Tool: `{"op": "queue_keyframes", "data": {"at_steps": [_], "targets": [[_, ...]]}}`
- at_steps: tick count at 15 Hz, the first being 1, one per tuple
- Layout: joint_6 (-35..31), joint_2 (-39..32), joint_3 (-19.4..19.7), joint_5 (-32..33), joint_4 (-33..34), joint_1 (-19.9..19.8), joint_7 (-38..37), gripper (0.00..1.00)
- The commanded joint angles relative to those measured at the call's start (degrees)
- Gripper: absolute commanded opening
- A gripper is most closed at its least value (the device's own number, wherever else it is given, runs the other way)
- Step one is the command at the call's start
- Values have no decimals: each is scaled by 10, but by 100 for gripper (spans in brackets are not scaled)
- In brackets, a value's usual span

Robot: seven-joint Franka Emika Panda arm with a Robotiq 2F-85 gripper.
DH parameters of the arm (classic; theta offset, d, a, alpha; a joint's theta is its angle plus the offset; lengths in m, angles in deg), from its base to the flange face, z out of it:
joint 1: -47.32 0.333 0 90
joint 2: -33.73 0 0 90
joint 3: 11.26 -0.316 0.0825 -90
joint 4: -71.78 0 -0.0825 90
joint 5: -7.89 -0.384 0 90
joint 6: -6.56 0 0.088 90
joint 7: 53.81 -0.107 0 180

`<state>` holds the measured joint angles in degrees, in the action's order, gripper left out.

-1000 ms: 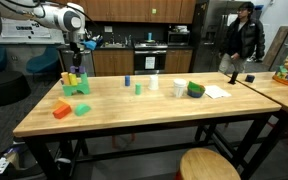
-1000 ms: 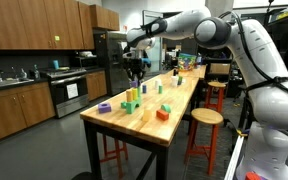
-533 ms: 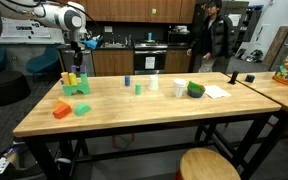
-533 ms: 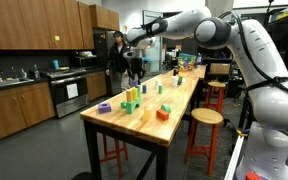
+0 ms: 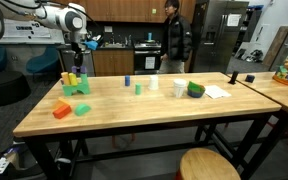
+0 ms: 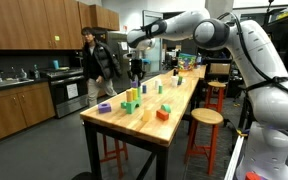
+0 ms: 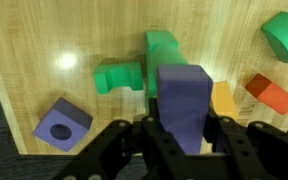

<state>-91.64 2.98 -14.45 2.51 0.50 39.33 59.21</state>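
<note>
Hovering over the green blocks (image 7: pixel 119 76), the jaws clench a purple block (image 7: pixel 184 100). Holding it level and square above them, clear of the yellow block (image 7: pixel 224 100), looks wisest.

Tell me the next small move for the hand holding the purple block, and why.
Probably lower it straight down a little, slowly. The hand is shut on the purple block. In both exterior views it hangs well above the table, and the wrist view shows the green blocks directly beneath, with a yellow block close beside them.
</note>
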Motion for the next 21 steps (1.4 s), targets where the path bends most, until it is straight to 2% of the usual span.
{"op": "queue_keyframes", "data": {"at_steps": [1,21], "targets": [[8,-12,4,8,18,2,-4,16],[9,-12,2,10,32,7,-5,16]]}}
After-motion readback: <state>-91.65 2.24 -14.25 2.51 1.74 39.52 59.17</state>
